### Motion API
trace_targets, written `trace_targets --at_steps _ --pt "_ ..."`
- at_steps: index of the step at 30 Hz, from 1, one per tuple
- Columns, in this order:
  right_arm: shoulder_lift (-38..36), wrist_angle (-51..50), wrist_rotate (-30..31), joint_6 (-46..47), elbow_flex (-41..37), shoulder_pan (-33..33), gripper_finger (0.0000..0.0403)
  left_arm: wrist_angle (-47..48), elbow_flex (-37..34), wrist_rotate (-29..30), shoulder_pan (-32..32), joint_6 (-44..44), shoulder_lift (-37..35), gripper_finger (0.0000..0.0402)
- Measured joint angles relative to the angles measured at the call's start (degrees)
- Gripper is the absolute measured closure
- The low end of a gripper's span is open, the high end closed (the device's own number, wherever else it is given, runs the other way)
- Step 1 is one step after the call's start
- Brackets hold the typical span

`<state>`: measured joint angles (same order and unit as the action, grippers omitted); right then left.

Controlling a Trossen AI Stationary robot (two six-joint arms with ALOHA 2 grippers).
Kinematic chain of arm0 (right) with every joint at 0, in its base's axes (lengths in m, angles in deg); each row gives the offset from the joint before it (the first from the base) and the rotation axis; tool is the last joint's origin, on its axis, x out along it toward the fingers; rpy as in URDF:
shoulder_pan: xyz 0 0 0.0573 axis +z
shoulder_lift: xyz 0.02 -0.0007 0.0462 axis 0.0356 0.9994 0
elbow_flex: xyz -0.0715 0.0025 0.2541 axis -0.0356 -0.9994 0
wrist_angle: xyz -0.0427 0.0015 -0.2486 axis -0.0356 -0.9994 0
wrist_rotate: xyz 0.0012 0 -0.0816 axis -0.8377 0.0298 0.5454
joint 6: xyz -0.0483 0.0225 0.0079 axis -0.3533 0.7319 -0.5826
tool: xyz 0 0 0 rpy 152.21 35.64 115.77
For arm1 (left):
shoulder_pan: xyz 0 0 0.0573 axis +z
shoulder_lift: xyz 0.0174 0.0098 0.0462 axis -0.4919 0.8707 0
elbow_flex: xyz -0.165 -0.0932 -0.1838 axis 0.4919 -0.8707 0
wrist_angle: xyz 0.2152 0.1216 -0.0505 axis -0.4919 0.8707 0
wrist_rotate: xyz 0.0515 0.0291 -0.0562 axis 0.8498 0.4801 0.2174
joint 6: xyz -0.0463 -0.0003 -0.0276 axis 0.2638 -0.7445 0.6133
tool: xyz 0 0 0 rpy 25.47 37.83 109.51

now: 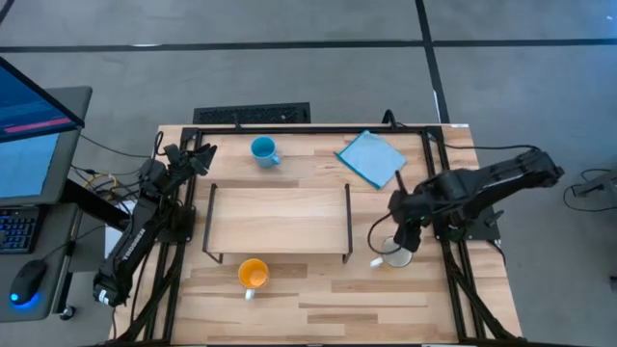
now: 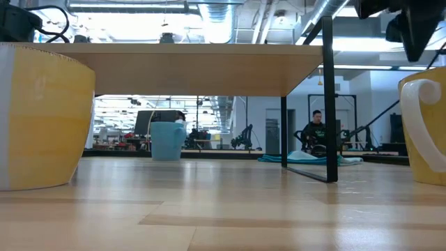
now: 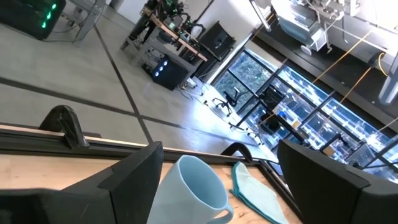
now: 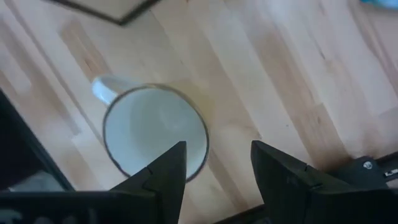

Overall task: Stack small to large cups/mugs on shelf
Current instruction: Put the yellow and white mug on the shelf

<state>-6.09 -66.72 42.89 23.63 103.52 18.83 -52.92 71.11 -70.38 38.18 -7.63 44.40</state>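
1. Writing: no words or labels can be read on any mug or on the shelf.
2. Mugs: the white mug (image 4: pixel 155 132) stands upright on the bench (image 1: pixel 386 299), near the right front leg of the shelf (image 1: pixel 280 217). Its inside looks bare, and its handle points toward the shelf.
3. The orange mug (image 1: pixel 253 274) stands on the bench just in front of the shelf. Its handle points to the front edge of the bench.
4. The blue mug (image 1: pixel 262 149) stands on the bench behind the shelf, toward the left. From above, nothing shows inside the orange or blue mug.
5. The shelf top has nothing on it.
6. The right gripper (image 4: pixel 217 168) hangs right over the white mug. Its fingers (image 4: pixel 165 171) are apart, with one fingertip over the rim of the mug. They hold nothing.
7. The left gripper (image 3: pixel 217 180) waits at the back left of the bench, facing the blue mug. Its fingers (image 3: pixel 134 180) are wide apart and hold nothing.
8. A flat blue cloth (image 1: pixel 371 158) lies at the back right of the bench.
9. In the low view, a person (image 2: pixel 317 129) sits far off in the room.
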Motion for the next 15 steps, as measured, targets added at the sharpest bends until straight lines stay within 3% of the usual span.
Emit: trace_targets --at_steps 15 --pt "9.77 0.59 0.14 4.32 -0.02 3.08 0.0207 -0.04 -0.02 -1.31 0.0 0.0 -0.02 0.0093"
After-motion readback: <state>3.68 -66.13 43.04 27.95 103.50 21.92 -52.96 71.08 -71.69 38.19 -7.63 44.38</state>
